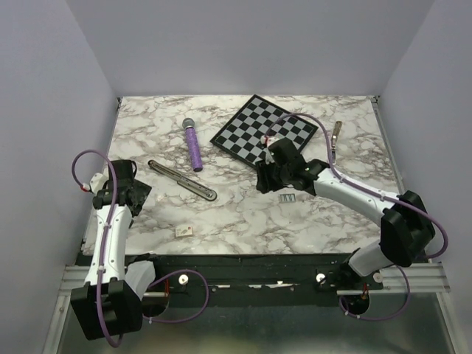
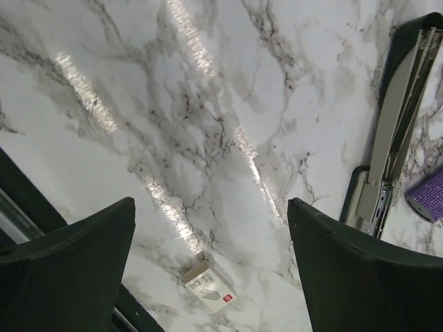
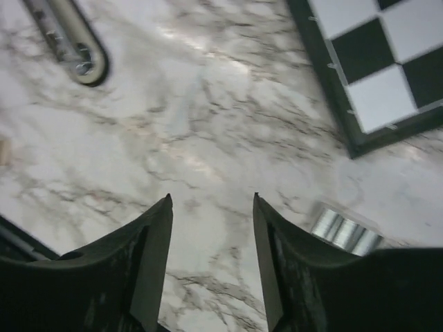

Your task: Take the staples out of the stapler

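The stapler (image 1: 182, 179) lies opened out flat on the marble table, left of centre. In the left wrist view its cream side and metal channel (image 2: 401, 117) are at the right edge. In the right wrist view its rounded end (image 3: 69, 41) is at top left. A strip of silvery staples (image 1: 287, 198) lies loose on the table and shows beside my right finger (image 3: 344, 232). My left gripper (image 1: 141, 193) (image 2: 211, 207) is open and empty, left of the stapler. My right gripper (image 1: 260, 184) (image 3: 212, 200) is open and empty over bare marble, between the stapler and the staples.
A purple cylinder with a grey head (image 1: 193, 146) (image 2: 428, 196) lies behind the stapler. A chessboard (image 1: 264, 129) (image 3: 374, 62) sits at the back centre, with a small tan and metal object (image 1: 335, 140) to its right. A small white box (image 1: 183, 231) (image 2: 208, 287) lies near the front edge.
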